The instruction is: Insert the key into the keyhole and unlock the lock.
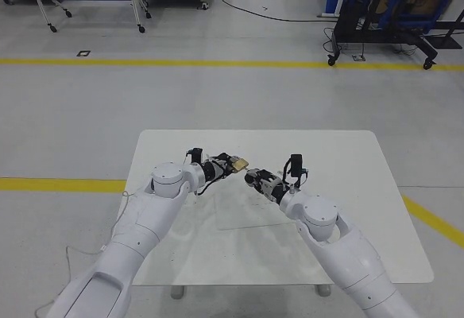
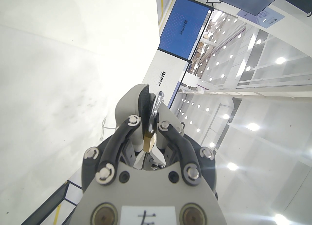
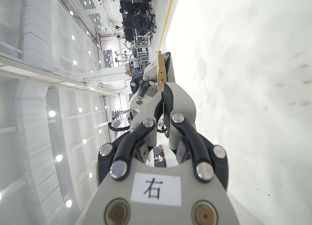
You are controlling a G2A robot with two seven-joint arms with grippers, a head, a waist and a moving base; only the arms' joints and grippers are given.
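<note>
Lock (image 2: 149,142), clamped in L end effector (image 2: 154,100)

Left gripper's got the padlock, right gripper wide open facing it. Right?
Not quite. The left gripper does hold the padlock, but the right gripper is shut, not wide open, facing it. The right wrist view shows its fingers pressed together.

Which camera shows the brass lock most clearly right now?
The right wrist view: the lock stands edge-on, its long brass face showing. The top view shows a small brass patch at the left gripper. The left wrist view shows brass and silver metal pinched between the fingers.
</note>
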